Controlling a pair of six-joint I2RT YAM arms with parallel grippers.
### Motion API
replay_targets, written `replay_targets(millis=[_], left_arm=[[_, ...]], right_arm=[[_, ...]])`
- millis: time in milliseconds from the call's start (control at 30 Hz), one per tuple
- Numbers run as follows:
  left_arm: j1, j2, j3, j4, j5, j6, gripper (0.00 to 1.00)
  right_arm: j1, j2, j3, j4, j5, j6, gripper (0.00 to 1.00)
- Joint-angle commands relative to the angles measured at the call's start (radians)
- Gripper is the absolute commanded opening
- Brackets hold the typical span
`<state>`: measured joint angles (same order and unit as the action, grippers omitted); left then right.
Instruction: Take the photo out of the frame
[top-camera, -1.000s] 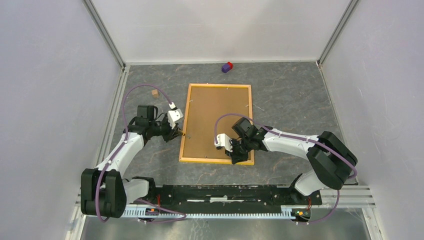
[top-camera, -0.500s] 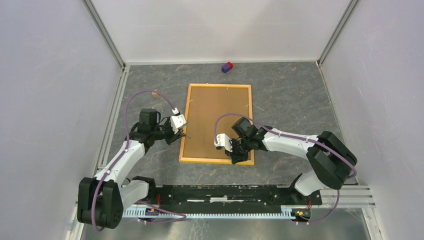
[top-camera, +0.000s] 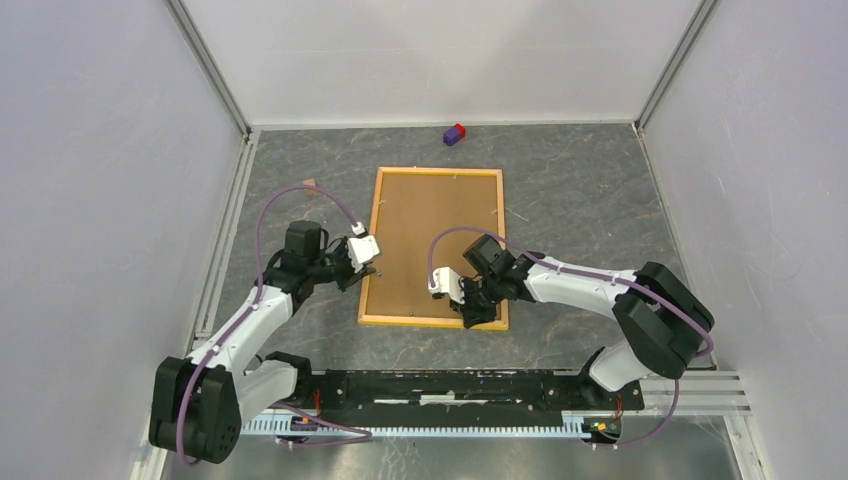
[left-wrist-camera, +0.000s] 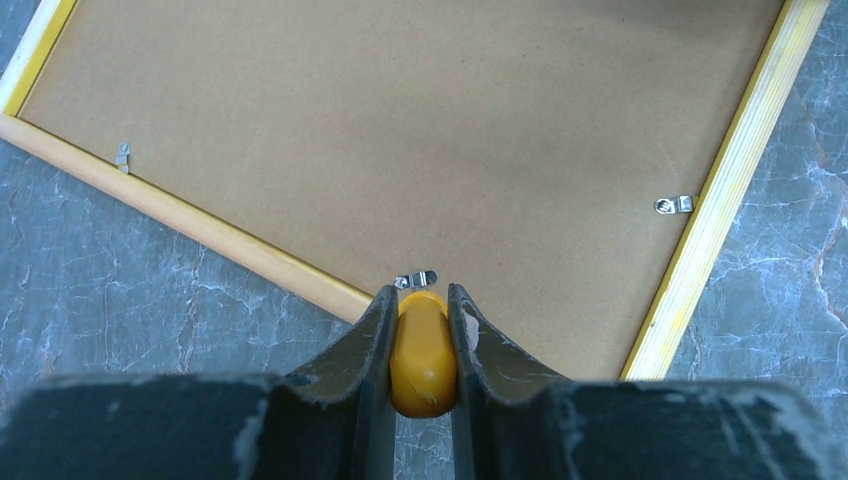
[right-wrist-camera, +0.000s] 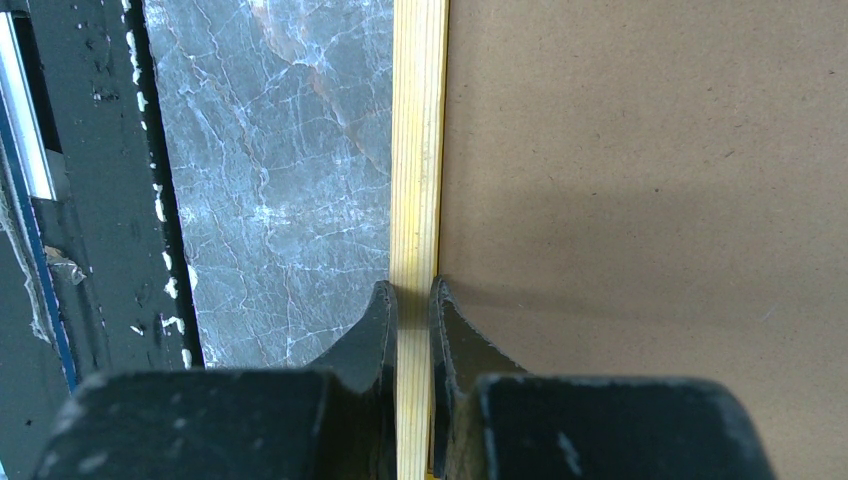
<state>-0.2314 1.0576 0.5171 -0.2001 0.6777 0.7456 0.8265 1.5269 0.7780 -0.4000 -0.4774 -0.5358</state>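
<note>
The frame (top-camera: 372, 240) lies face down on the table, its brown backing board (top-camera: 432, 240) up. The photo is hidden under the board. My left gripper (top-camera: 360, 270) is at the frame's left border, shut on a small rounded yellow peg (left-wrist-camera: 423, 355). The peg's tip sits just short of a metal clip (left-wrist-camera: 416, 279) on the board (left-wrist-camera: 430, 130). My right gripper (top-camera: 478, 312) is at the frame's near border, near its right corner. In the right wrist view it (right-wrist-camera: 412, 290) is shut on the yellow wooden border (right-wrist-camera: 420, 150), one finger on each side.
A purple and red block (top-camera: 455, 134) lies by the back wall. A small tan block (top-camera: 309, 184) lies left of the frame, partly behind the left arm's cable. More clips (left-wrist-camera: 675, 205) (left-wrist-camera: 122, 155) sit along the board's edges. The black base rail (top-camera: 450, 385) runs along the near edge.
My left arm has shifted slightly right, its gripper and the yellow peg still at the frame's left border. The right arm and the frame have not moved.
</note>
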Motion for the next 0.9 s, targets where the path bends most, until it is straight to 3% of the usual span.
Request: replay_targets(millis=[0, 167, 333, 867], left_arm=[[-0.020, 0.033, -0.044, -0.234, -0.002, -0.013, 0.02], [-0.022, 0.027, 0.018, -0.336, 0.016, 0.014, 0.02], [-0.034, 0.075, 0.094, -0.447, -0.124, 0.060, 0.02], [-0.036, 0.063, 0.027, -0.502, -0.285, 0.214, 0.04]], right_arm=[[0.029, 0.078, -0.035, 0.052, 0.038, -0.008, 0.00], [0.029, 0.076, -0.037, 0.049, 0.040, -0.009, 0.00], [0.030, 0.072, -0.037, 0.051, 0.041, -0.010, 0.00], [0.029, 0.070, -0.033, 0.050, 0.040, -0.011, 0.00]])
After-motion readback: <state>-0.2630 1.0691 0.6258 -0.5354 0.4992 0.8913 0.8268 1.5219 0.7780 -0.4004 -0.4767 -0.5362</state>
